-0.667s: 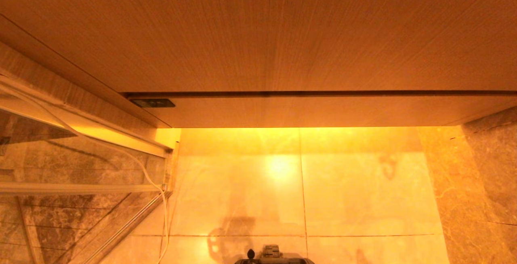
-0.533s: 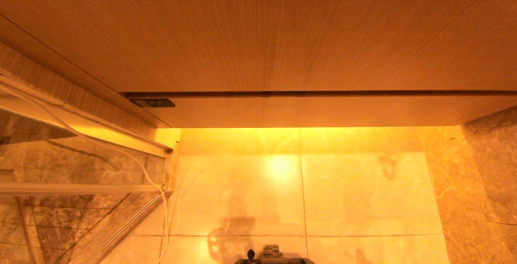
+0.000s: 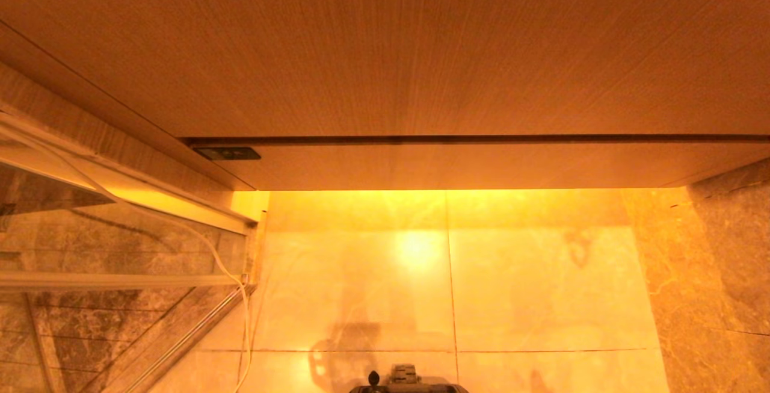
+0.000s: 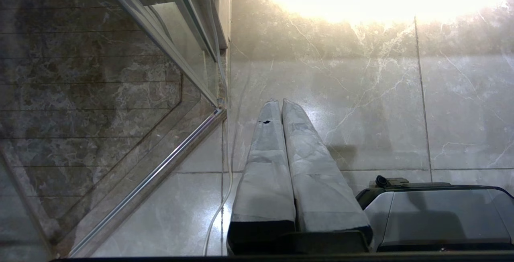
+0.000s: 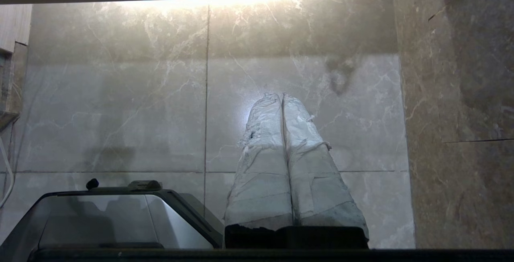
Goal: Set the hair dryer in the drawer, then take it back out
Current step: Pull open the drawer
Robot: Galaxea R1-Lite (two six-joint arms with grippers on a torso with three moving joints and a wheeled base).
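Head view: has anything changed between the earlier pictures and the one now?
Nothing has visibly changed. The drawer is shut as before, the floor and the white cable lie the same, and no hair dryer is in sight. In the wrist views the left gripper and right gripper hang shut and empty over the floor.

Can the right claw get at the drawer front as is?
Probably not yet. The right claw hangs shut over the floor, well below the closed drawer; nothing blocks the way up.
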